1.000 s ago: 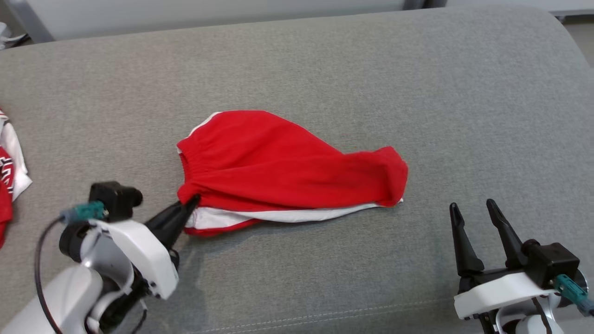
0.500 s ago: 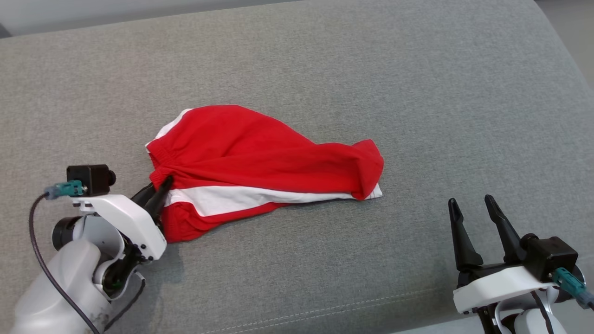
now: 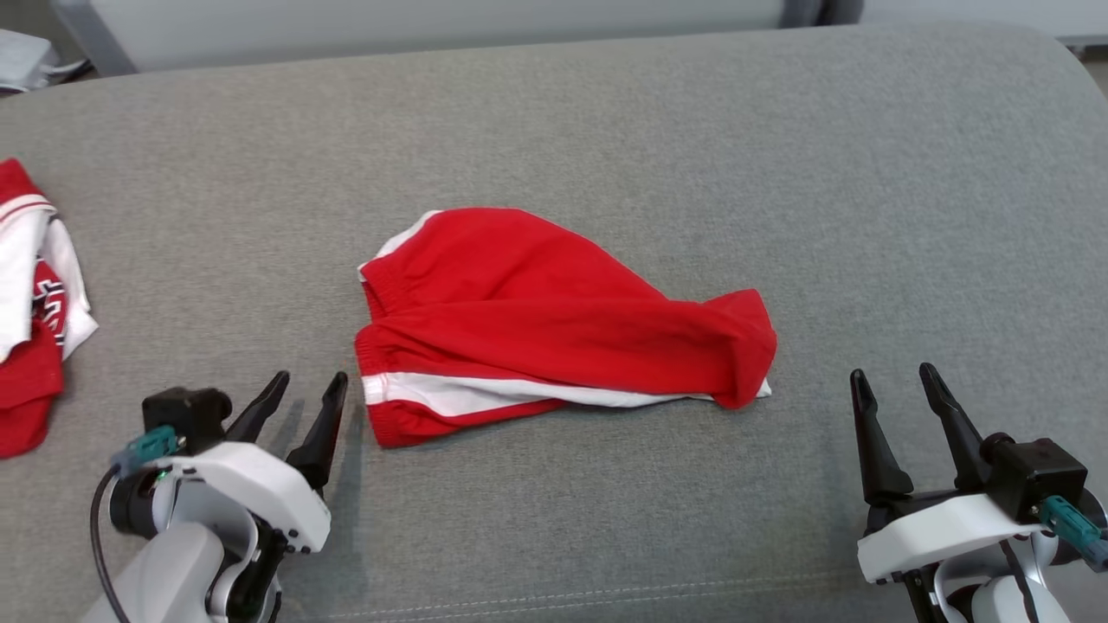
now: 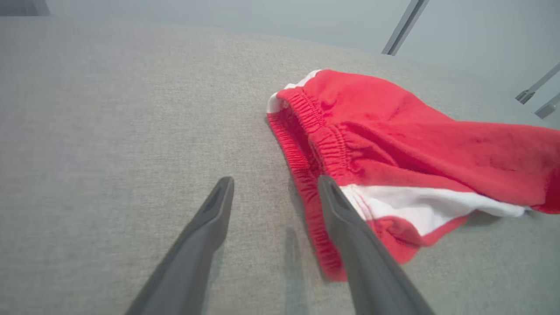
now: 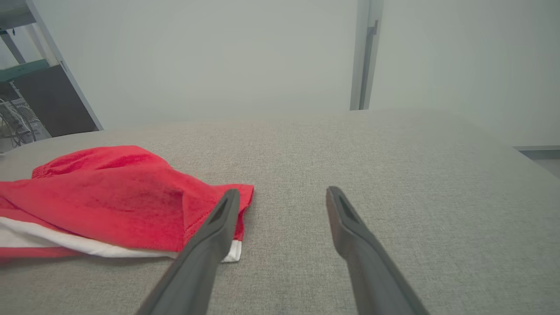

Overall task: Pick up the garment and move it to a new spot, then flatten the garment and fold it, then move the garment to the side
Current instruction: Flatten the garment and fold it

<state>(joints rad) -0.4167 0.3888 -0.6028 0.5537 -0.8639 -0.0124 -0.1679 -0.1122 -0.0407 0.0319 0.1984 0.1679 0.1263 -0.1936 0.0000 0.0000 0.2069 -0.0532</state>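
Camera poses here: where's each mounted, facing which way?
Head: on the head, looking forward and down at the red shorts on the grey cushion; left gripper and right gripper show, both open.
Left wrist: on the left wrist, low along its fingers, facing the shorts' waistband.
Right wrist: on the right wrist, low along its fingers, shorts' hem end at left.
Shared: both wrist views see the shorts from opposite ends.

Bare grey fabric cushion lies open all round the crumpled red-and-white garment in the middle; a heap of red and white clothes crowds the far left edge.
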